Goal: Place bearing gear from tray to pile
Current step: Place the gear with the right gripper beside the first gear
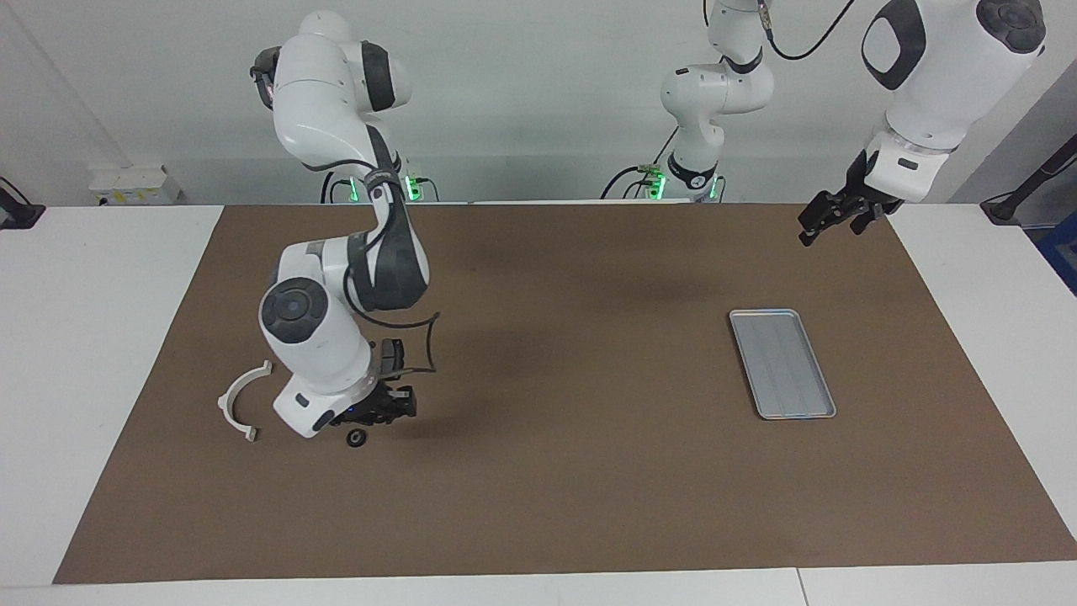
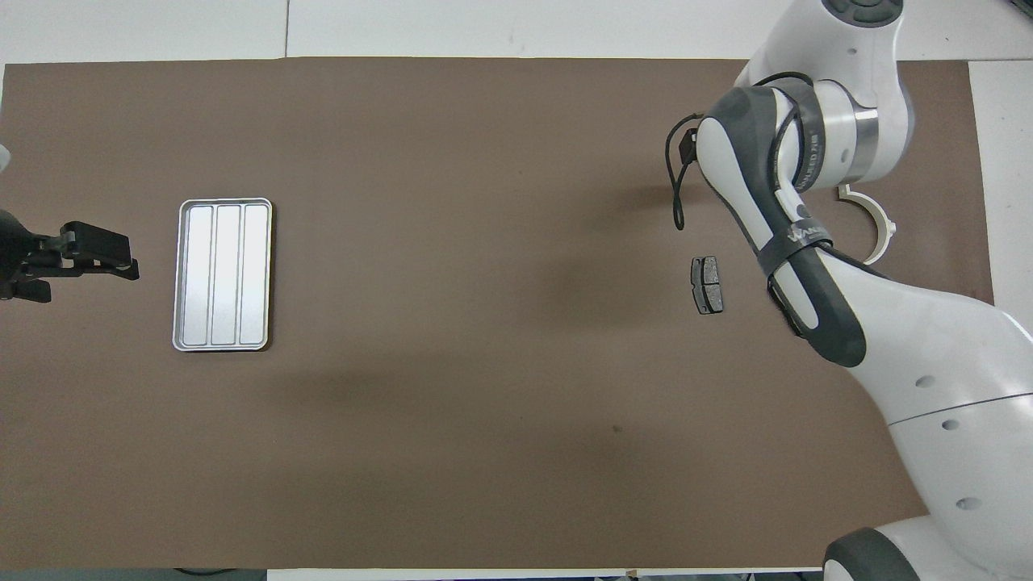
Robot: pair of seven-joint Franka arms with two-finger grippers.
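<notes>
Lower left of the facing frame: right pincer (image 1: 383, 414) low at the small black bearing gear (image 1: 357, 438), the tabletop (image 1: 589, 505) showing around them, beside the white arc (image 1: 240, 402); its grip cannot be told. The tray (image 1: 782, 363) sits empty; left pincer (image 1: 829, 217) waits, released.

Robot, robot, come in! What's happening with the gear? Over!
Right gripper low at gear, beside white arc; can't tell its grip. Tray bare. Left gripper waits, raised. Nothing blocking.

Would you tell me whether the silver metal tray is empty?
Empty: the flat silver-grey metal tray shows only its bare ribbed floor in both views.
</notes>
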